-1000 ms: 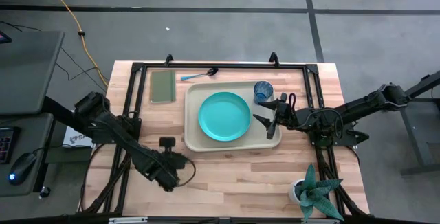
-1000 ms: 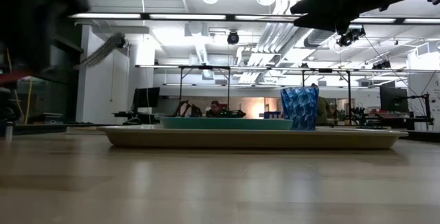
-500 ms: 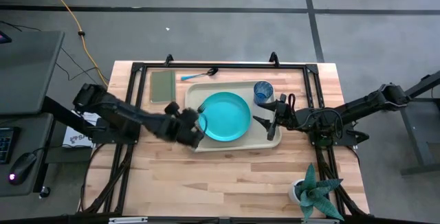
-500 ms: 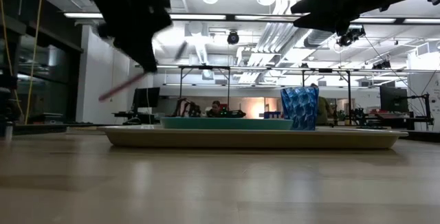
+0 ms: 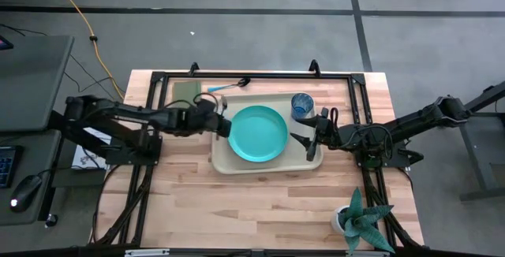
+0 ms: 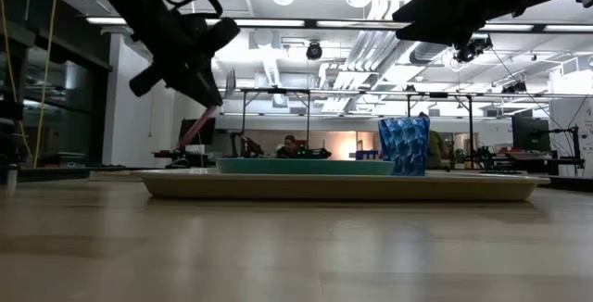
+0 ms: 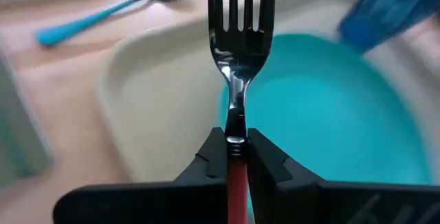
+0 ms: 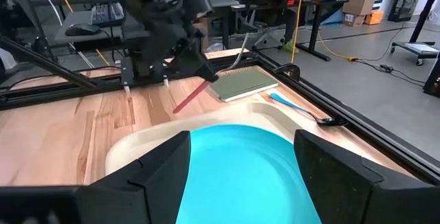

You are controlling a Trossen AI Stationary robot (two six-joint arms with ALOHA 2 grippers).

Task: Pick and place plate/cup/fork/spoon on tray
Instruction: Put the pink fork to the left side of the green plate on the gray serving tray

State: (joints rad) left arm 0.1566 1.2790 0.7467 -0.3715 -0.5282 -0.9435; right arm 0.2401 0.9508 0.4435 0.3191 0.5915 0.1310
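The turquoise plate (image 5: 257, 133) and the dark-blue cup (image 5: 302, 105) sit on the beige tray (image 5: 223, 162). The blue-handled spoon (image 5: 227, 87) lies on the table by the tray's far left corner. My left gripper (image 5: 215, 121) is above the tray's left rim, shut on the red-handled fork (image 7: 240, 38). The fork's tines point toward the far edge. My right gripper (image 5: 312, 135) hangs open and empty over the tray's right rim, near the cup. My left gripper pinches the fork between its two fingertips at the top of the red handle (image 7: 236, 161), where the metal neck begins. The fingers come from the table's left. The fork is lifted clear and tilted, its handle end (image 6: 193, 132) slanting down below the gripper and its tines (image 7: 240, 1) forward.
A flat olive-green square (image 5: 187, 97) lies on the table left of the spoon. A black frame (image 5: 260, 75) runs round the work area. A potted plant (image 5: 359, 221) stands at the near right corner. Bare wood (image 5: 260, 202) lies between the tray and the near edge.
My left gripper has swung from the table's near left up and toward the far edge, to the tray's left rim. It has carried the fork clear of the table the whole way and stayed shut on it. The right arm has kept still.
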